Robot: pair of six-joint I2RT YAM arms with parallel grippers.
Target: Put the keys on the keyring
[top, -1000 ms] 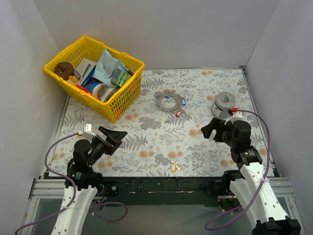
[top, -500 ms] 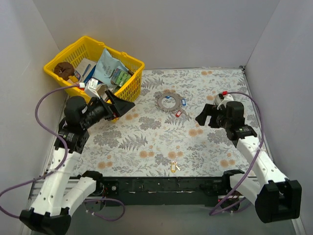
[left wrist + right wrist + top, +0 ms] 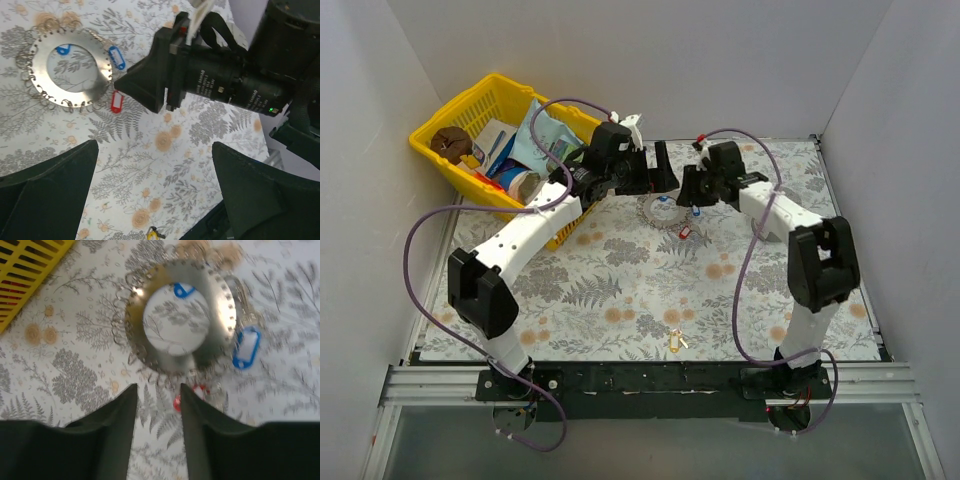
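The keyring (image 3: pixel 651 211) lies flat on the floral mat, a silvery toothed ring (image 3: pixel 37 67) (image 3: pixel 222 305). One blue key (image 3: pixel 63 49) sits inside its opening. Another blue key (image 3: pixel 247 347) rests just outside the rim. A red key (image 3: pixel 117 104) lies beside the ring, half hidden behind a finger in the right wrist view. A yellow key (image 3: pixel 674 343) lies alone near the front edge. My right gripper (image 3: pixel 159 400) hovers just short of the ring, open, its jaws narrowed with nothing between them. My left gripper (image 3: pixel 155 190) hangs above, wide open and empty.
A yellow basket (image 3: pixel 435 125) full of packets and other items stands at the back left, close to the left arm. White walls enclose the mat on three sides. The two wrists are close together over the ring.
Both arms have swung from the front of the table out to the back, over the keyring. The right jaws have narrowed.
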